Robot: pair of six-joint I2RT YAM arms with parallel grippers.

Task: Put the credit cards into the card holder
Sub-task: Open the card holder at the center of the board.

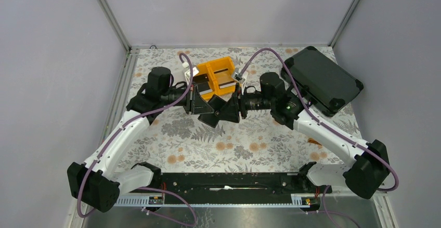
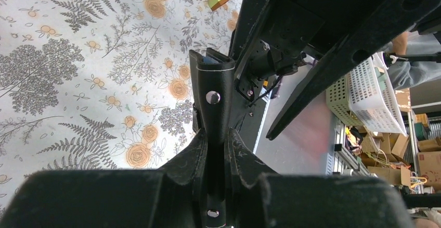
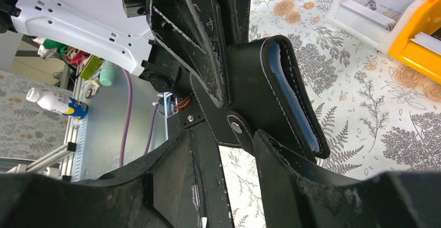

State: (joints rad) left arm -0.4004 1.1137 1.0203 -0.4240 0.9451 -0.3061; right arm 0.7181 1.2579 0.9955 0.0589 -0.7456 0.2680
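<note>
Fingers [image 2: 183,172], floral tablecloth [image 2: 78,56], grey walls [image 1: 52,56]

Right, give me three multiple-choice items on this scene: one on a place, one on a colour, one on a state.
1. The card holder is: A on the floor; B in a drawer; C between the left gripper and right gripper.
2. The bin directly behind it is: A yellow; B blue; C pink.
3. The left gripper is: A wide open; B shut on the card holder; C out of view.
Answers: C, both grippers flank it in the top view; A, its walls show yellow; B, its fingers pinch the holder.
</note>
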